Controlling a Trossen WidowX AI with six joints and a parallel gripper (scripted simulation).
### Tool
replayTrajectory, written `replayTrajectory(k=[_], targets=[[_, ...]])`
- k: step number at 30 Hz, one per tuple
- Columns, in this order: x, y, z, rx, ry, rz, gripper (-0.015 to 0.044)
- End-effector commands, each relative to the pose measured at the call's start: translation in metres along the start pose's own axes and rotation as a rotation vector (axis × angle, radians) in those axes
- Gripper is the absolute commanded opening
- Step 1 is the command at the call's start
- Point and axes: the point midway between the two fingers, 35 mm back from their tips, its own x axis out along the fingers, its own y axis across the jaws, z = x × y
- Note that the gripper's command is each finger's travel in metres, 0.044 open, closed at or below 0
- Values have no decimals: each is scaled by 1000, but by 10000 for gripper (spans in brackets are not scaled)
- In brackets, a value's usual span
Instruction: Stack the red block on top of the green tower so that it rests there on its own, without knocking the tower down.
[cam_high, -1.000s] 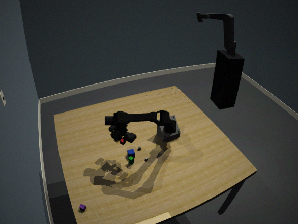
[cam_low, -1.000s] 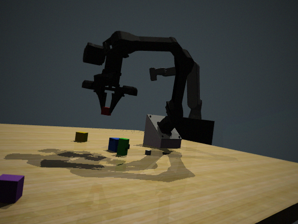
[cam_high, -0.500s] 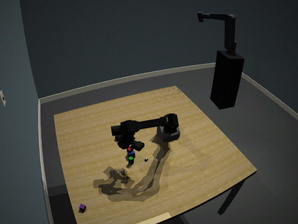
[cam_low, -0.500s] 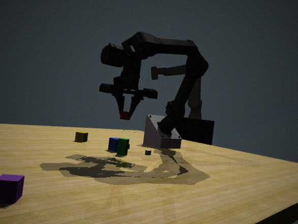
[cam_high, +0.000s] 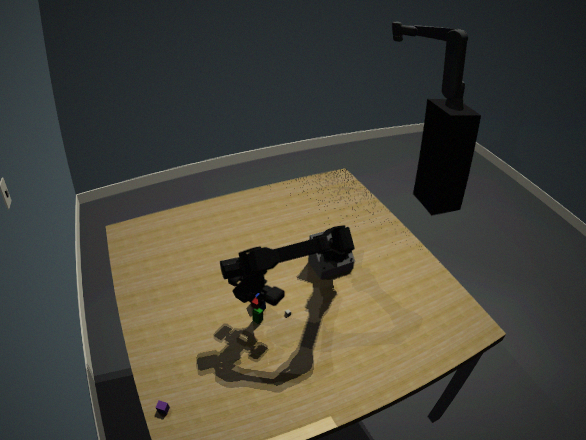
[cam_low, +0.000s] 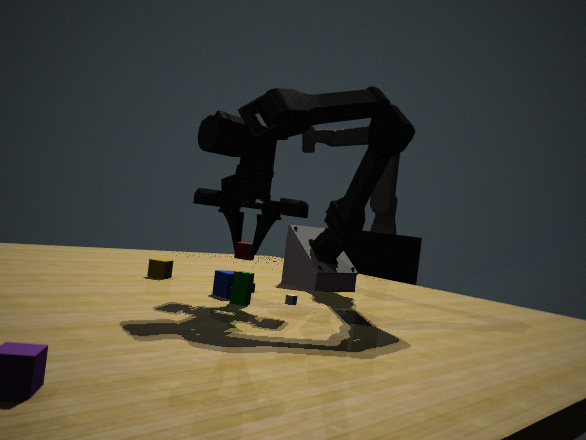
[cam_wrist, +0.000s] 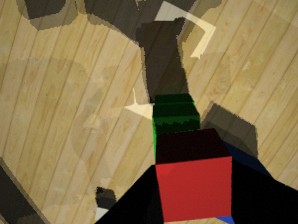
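top view: gripper (cam_high: 256, 298) is hanging fingers-down w/ the red block (cam_high: 255, 301) clamped between them, sitting pretty much right over the green tower (cam_high: 257, 315). prob so it's only needing a straight drop, no sideways nudge. tiny grey cube (cam_high: 287, 314) is lying just beside, purple block (cam_high: 161, 407) well apart near the table (cam_high: 400, 310) corner.

exterior view: red block (cam_low: 244, 250) is hanging pinched at the fingertips, clearly above the green tower (cam_low: 242, 288) w/ a gap, not touching. blue block (cam_low: 223, 283) is crowding right up next to the tower, so coming in from above is making sense imo. yellow block (cam_low: 160, 268) is sitting off to the side.

wrist view: red block (cam_wrist: 194, 188) is filling the lower middle, green tower (cam_wrist: 176, 117) is poking out just past its far edge. so alignment is looking close but maybe a bit off, can't tell exactly. not released yet; needs lowering gently first.
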Motion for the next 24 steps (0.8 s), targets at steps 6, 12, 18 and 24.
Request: replayTrajectory(k=[6,12,18,24], targets=[[22,2,0,6,-2,8,0],[22,2,0,6,-2,8,0],[22,2,0,6,-2,8,0],[23,2,0,6,-2,8,0]])
